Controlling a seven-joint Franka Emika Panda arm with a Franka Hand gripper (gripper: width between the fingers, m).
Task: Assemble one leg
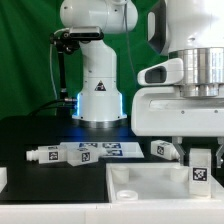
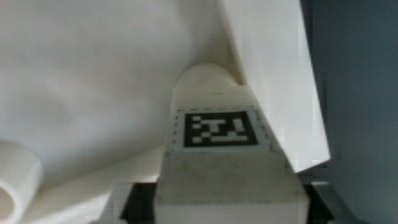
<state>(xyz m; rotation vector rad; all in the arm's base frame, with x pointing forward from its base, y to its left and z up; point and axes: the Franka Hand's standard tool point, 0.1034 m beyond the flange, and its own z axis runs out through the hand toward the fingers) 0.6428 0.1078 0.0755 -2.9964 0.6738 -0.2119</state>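
Observation:
My gripper (image 1: 200,160) is shut on a leg (image 1: 201,173), a chunky white peg with a black-and-white tag. It holds the leg over the right part of the large white square panel (image 1: 140,183). In the wrist view the leg (image 2: 221,140) sits between my two dark fingers (image 2: 146,203) and its narrower tip points toward the panel's corner, just inside the raised rim (image 2: 267,70). Whether the tip touches the panel cannot be told. Three more legs lie on the black table: two at the exterior view's left (image 1: 48,155) (image 1: 84,152) and one by my gripper (image 1: 165,150).
The marker board (image 1: 118,148) lies flat behind the panel, in front of the arm's white base (image 1: 98,95). A rounded white shape (image 2: 18,185) shows at the edge of the wrist view. Dark table (image 2: 356,80) lies beyond the panel's rim.

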